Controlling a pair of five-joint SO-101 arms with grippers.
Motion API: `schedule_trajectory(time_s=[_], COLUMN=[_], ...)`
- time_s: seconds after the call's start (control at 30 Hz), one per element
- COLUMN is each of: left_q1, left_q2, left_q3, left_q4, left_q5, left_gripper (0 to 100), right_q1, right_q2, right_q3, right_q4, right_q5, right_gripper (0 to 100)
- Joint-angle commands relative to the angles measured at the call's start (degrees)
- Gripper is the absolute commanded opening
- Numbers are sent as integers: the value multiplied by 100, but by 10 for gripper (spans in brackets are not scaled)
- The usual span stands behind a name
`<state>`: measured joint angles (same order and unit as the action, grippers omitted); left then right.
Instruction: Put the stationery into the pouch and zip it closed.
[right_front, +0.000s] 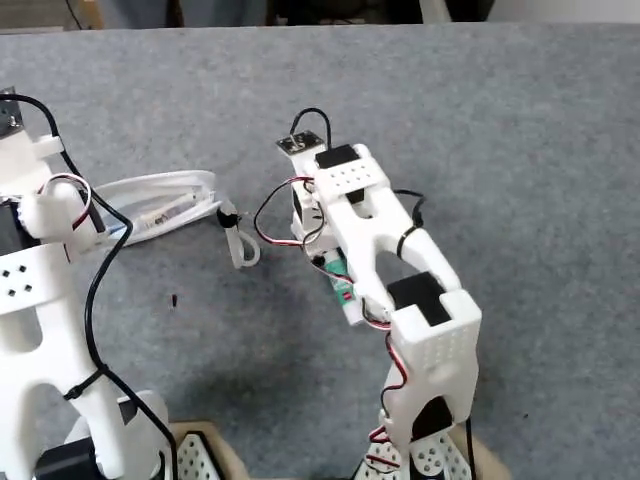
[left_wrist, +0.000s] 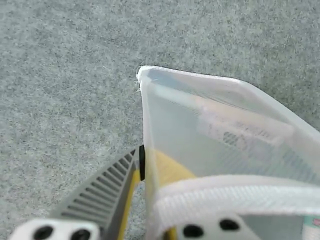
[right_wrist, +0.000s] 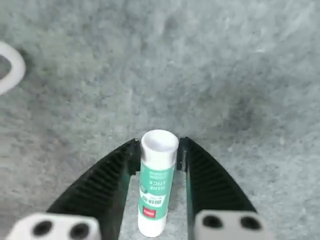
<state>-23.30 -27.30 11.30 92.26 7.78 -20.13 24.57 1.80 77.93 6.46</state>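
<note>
White printed shells form the left arm (right_front: 40, 300) and right arm (right_front: 375, 225), dotted with holes (black servos between), trailing black and red cables; the right end effector (right_wrist: 158, 145) has dark ribbed fingers (right_wrist: 112, 175).

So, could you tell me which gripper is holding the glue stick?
The right gripper, clamped on the green-and-white glue stick; the left gripper grips the pouch by its edge instead.

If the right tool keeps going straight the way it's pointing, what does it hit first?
Most likely the bare grey table; nothing else lies ahead of the right tool and its glue stick. The white loop sits aside.
</note>
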Motion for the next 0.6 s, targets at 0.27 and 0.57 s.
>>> schedule_trajectory(time_s=[0.27,0.57], left_q1=[-119,-119], left_q2=[-9,-9], left_q3=[48,48], left_q4=[-141,-132], left_q5=[62,62], left_gripper=[29,29], right_q1=[62,62], right_q2=[-31,-75], right_q3=[-233,-277], right_q4=[18,26], right_q5=[35,35], right_gripper=[32,11])
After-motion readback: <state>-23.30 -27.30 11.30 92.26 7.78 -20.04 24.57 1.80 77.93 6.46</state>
